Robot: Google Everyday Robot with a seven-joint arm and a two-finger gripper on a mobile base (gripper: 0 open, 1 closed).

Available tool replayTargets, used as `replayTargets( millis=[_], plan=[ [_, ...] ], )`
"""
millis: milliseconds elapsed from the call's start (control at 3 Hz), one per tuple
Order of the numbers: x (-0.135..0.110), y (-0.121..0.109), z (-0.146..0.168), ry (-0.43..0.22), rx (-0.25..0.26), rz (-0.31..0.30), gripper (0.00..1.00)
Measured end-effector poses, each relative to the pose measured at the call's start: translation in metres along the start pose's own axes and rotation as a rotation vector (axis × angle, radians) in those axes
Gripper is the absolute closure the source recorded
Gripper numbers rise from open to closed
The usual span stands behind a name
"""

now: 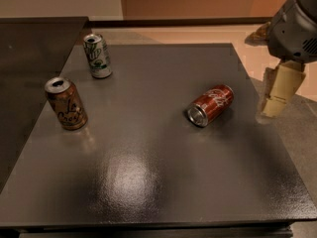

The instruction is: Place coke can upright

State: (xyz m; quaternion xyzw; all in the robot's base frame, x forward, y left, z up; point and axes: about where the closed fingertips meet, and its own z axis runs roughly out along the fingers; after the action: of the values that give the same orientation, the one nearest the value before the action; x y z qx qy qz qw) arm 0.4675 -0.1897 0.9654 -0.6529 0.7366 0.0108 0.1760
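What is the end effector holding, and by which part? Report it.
Nothing. The end effector hangs beyond the right edge of the table, apart from the coke can, which lies there on its side.

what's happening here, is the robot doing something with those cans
The robot's job is to stand up the coke can, which lies on its side right of centre on the dark table. The gripper hangs beyond the table's right edge, apart from the can. A green-and-white can and a brown-orange can stand upright on the left.
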Motion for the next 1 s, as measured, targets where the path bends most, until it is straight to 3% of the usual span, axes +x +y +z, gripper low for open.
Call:
replayTargets(
  millis=[667,1000],
  plan=[
    [-0.014,-0.028,0.05,-0.094,-0.073,-0.185,0.0],
    [-0.013,-0.036,0.069,-0.106,-0.072,-0.304,0.0]
  ],
)
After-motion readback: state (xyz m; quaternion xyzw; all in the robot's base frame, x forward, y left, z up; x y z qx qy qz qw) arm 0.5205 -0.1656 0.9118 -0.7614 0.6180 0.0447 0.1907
